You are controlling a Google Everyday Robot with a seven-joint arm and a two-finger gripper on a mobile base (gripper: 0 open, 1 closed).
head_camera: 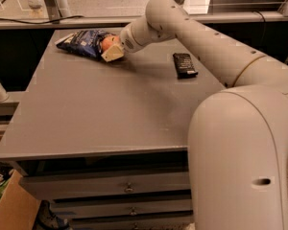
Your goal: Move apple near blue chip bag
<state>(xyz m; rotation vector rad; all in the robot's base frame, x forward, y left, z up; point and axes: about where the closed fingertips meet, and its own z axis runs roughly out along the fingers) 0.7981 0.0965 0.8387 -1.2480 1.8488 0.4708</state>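
Observation:
The red-orange apple is at the far left of the grey table, right against the right end of the crumpled blue chip bag. My gripper reaches in from the right on its long white arm and is around the apple, with a pale finger in front of it. Only the top of the apple shows behind that finger. I cannot tell whether the apple rests on the table or is held just above it.
A small black rectangular packet lies on the table right of the gripper, under the arm. The table has drawers in front. A cardboard box stands at the lower left on the floor.

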